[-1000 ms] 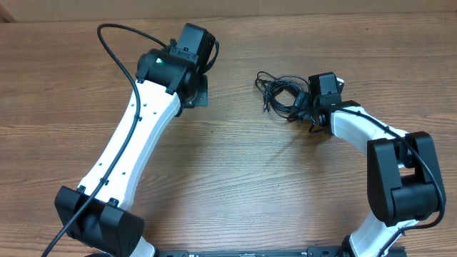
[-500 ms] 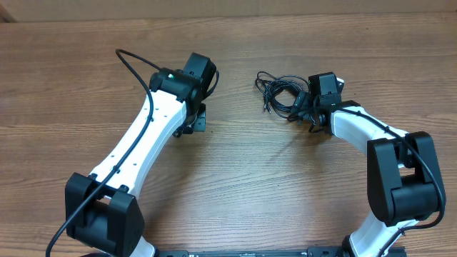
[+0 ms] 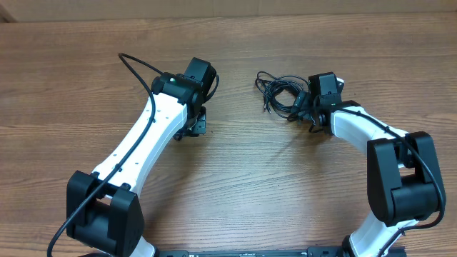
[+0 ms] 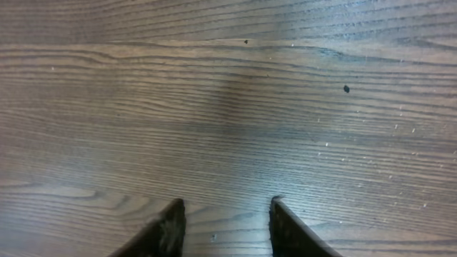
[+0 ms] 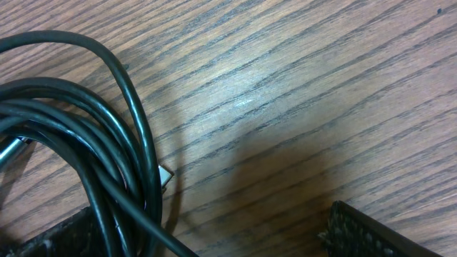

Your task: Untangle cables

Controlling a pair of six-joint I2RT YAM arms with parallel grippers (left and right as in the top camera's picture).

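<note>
**A:** Starting overhead, where are the cables (image 3: 280, 93)?

**B:** They sit bunched in one small black tangle on the far part of the wooden table (image 3: 243, 193). The right gripper (image 3: 305, 114) touches the tangle's near-right edge, and its dark jaws poke out from under its housing.

**A:** And the left gripper (image 3: 191, 127)?

**B:** It is well apart from the tangle, off to its left, and partly hidden under its black wrist housing. Both arm bases are cut off at the bottom edge. A paler band runs beyond the table's far edge.

**A:** What does the left wrist view show?

**B:** Two dark fingertips (image 4: 170, 227), cropped by the bottom edge, stand apart with only bare grain between them. One dark speck (image 4: 346, 89) marks the wood.

**A:** And the right wrist view?

**B:** Glossy strands curve down the left side and cross over one pad (image 5: 57, 239). The other pad sits far off at the lower right, so the jaws are spread wide and pinch nothing. A pale plug tip (image 5: 166, 175) peeks out just beside the strands. I cannot tell how the strands cross, because they are blurred and cropped.
</note>
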